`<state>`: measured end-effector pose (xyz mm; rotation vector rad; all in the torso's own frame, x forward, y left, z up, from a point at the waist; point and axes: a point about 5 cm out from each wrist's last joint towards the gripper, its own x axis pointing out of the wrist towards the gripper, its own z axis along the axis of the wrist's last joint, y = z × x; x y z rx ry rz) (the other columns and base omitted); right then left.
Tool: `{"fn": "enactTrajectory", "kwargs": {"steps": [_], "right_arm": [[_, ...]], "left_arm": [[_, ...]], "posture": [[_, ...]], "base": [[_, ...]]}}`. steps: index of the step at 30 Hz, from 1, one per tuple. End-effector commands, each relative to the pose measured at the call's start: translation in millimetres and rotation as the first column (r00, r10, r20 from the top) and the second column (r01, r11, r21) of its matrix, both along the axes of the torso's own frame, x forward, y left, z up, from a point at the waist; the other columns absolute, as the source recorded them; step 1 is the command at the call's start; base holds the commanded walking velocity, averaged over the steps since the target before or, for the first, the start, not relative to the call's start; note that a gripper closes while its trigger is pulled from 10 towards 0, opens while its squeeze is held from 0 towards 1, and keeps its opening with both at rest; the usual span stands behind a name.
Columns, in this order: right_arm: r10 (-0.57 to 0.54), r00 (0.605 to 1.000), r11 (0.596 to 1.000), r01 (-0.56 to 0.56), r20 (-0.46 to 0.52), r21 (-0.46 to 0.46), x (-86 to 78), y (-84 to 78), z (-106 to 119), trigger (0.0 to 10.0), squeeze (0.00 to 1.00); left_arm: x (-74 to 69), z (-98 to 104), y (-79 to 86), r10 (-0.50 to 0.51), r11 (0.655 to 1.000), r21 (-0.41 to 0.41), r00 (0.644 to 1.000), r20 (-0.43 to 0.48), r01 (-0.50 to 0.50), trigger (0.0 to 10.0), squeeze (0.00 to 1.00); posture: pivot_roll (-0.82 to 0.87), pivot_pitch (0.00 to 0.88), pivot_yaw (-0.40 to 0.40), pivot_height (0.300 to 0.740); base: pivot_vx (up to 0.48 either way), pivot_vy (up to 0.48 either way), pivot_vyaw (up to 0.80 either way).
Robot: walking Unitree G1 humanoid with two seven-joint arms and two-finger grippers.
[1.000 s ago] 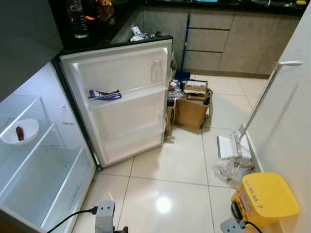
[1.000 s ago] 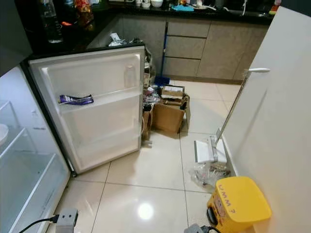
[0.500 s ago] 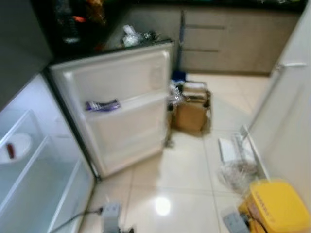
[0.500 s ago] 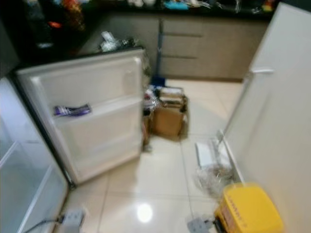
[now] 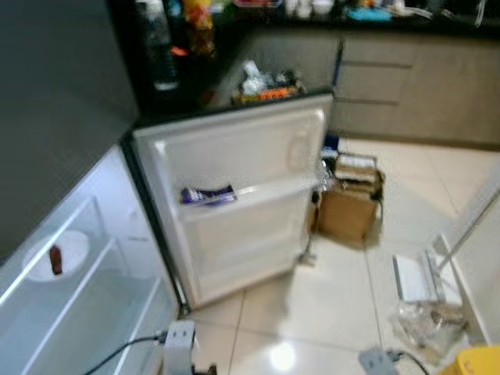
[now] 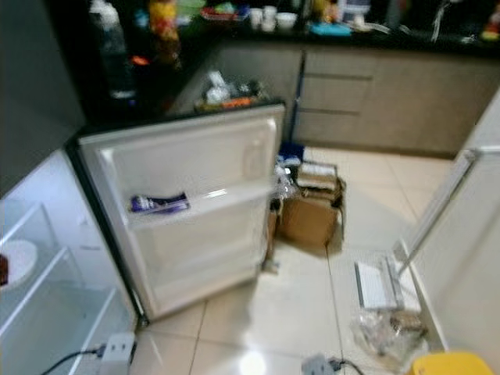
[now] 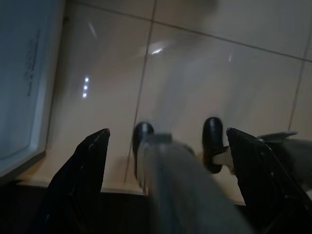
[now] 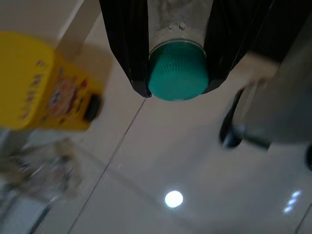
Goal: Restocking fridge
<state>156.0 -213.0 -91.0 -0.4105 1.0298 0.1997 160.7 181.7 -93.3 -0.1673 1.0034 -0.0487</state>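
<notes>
One clear bottle with teal cap [image 8: 177,70] sits clamped in right gripper [image 8: 177,58], hanging above tiled floor. Left gripper [image 7: 161,161] spread, empty. White fridge [image 5: 94,312] open, shelves nearly bare; restocking barely begun.

Head stereo pair looks down at fridge door [image 5: 234,195]; wrist cameras face floor [image 7: 195,73].

Right gripper [image 8: 178,73] pointed down at the tiled floor [image 8: 161,161], fingers clamped on a green-capped bottle [image 8: 178,70]. Left gripper [image 7: 165,161] spread wide above that floor.
</notes>
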Motion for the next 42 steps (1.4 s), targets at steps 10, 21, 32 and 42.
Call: {"fn": "enactTrajectory", "kwargs": {"steps": [10,21,32,42], "right_arm": [[-0.005,1.000,1.000,0.005,-0.017,0.007,-5.3,2.1,-2.6,10.0,0.00],[-0.005,1.000,1.000,0.005,-0.022,0.008,-7.3,2.7,-3.5,10.0,0.00],[-0.007,1.000,1.000,0.007,-0.027,0.002,-8.9,-0.5,-3.5,10.0,0.00],[-0.008,1.000,1.000,0.008,-0.025,0.002,-9.2,-0.8,-3.5,10.0,0.00]], "left_arm": [[2.0,0.8,-0.1,-0.022,1.000,0.003,1.000,0.000,0.022,10.0,0.00],[2.7,1.2,-0.3,-0.035,0.999,0.002,0.999,0.002,0.035,10.0,0.00],[1.7,0.7,-1.6,-0.023,1.000,-0.016,1.000,-0.001,0.023,10.0,0.00],[0.8,0.2,-2.8,-0.062,0.998,-0.010,0.998,-0.011,0.062,10.0,0.00]], "posture": [[-0.04,0.000,-0.019,0.740],[-0.04,0.000,-0.017,0.740],[-0.04,0.000,-0.016,0.740],[-0.04,0.000,-0.016,0.740]], "base": [[0.305,0.000,0.00],[0.304,0.000,0.00],[0.138,0.000,0.00],[0.000,-0.328,0.00]]}}
